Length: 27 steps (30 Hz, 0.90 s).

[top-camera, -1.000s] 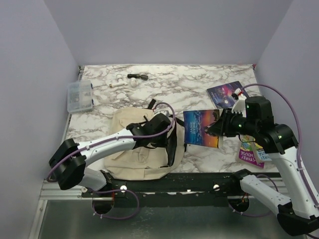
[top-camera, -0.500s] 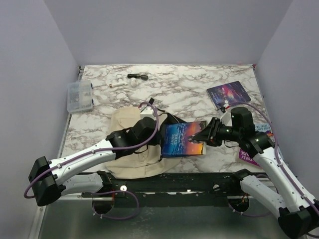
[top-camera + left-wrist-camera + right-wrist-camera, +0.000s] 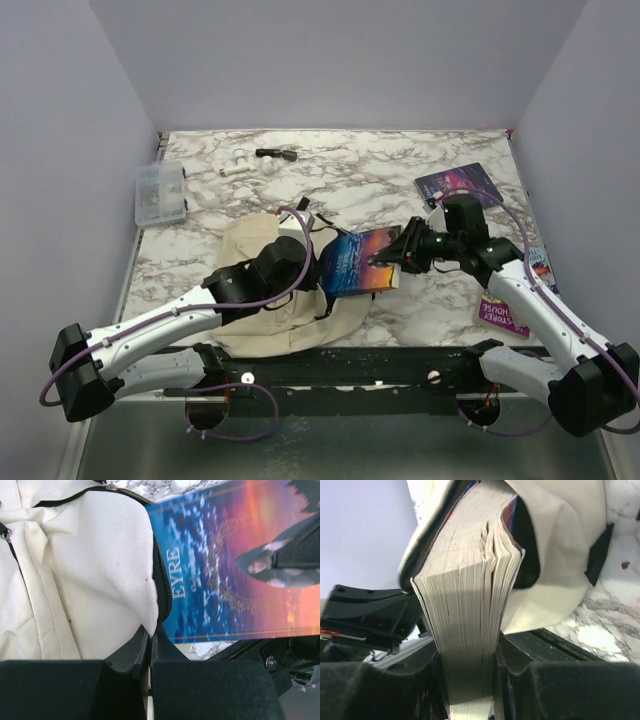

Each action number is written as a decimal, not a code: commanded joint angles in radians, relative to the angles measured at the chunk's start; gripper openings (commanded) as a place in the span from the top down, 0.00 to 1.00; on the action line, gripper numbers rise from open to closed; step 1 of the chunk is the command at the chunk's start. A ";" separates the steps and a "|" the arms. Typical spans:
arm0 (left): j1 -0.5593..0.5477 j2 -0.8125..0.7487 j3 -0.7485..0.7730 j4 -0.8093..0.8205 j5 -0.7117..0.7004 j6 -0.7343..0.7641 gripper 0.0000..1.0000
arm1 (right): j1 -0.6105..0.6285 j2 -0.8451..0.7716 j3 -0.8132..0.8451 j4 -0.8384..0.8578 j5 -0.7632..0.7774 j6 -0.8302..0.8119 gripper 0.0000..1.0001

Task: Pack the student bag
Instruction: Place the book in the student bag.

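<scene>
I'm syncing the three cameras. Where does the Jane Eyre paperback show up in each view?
Top external: paperback at centre, held by the right gripper.
Left wrist: upper right, its blue cover face-on.
Right wrist: centre, page edges toward the camera.
Shared landmark: the student bag, its beige canvas beside the paperback in all three.

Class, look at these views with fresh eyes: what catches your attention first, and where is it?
The bright blue-and-orange book at mid-table stands out, clamped by the right gripper with its far end entering the student bag. The left gripper is shut on the bag's zippered rim, holding the mouth open beside the book. A clear plastic box sits at the table's left edge.
</scene>
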 commanded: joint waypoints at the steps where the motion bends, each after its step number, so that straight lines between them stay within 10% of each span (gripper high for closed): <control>1: -0.007 -0.046 0.016 0.118 -0.028 0.011 1.00 | -0.001 -0.006 0.154 0.097 -0.017 -0.014 0.99; 16: 0.001 0.034 0.185 0.209 0.150 0.087 1.00 | 0.184 0.237 -0.183 0.948 -0.217 0.371 0.99; 27: 0.010 0.107 0.256 0.150 0.243 0.162 1.00 | 0.286 0.426 -0.179 1.378 -0.095 0.515 0.99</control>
